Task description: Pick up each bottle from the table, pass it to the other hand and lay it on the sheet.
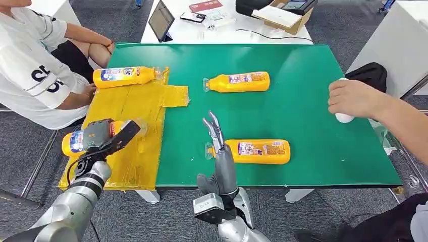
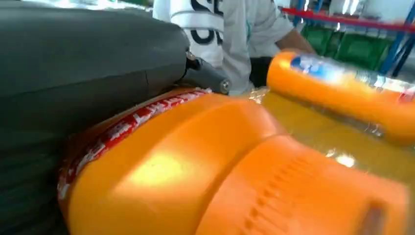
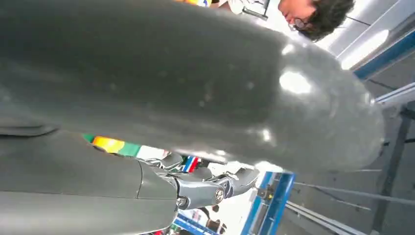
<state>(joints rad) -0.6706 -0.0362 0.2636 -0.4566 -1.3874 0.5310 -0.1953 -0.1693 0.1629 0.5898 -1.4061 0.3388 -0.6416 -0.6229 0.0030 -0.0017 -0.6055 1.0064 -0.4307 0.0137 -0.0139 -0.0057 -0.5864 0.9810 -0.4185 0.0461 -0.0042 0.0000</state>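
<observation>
Head view shows the left robot hand [image 1: 103, 137] wrapped around an orange bottle [image 1: 75, 142] at the near end of the yellow sheet [image 1: 139, 108], which lies on the left end of the green bench [image 1: 313, 101]; the left wrist view confirms the grip, the bottle's body pressed against the grey palm. A second bottle [image 1: 125, 76] already lies at the far end of the sheet, touching it; two more wait on the bare bench, one near the middle [image 1: 238, 82], one close to the front edge [image 1: 260, 152].

The step in hand looks like laying the held bottle down; to do it well, I would lower it until its side rests flat on the sheet, well apart from the far bottle, keep it inside the sheet's border since that corner lies at the bench's edge, and only then loosen the fingers, so it neither rolls nor drops.

The right robot hand [image 1: 218, 151] stands upright with its fingers extended and apart, holding nothing, in line with the cap end of the near bottle in the head view; whether it touches that bottle I cannot tell. A seated person [image 1: 35, 65] is at the left; another person's hand [image 1: 353, 98] rests on a white object at the right edge.
</observation>
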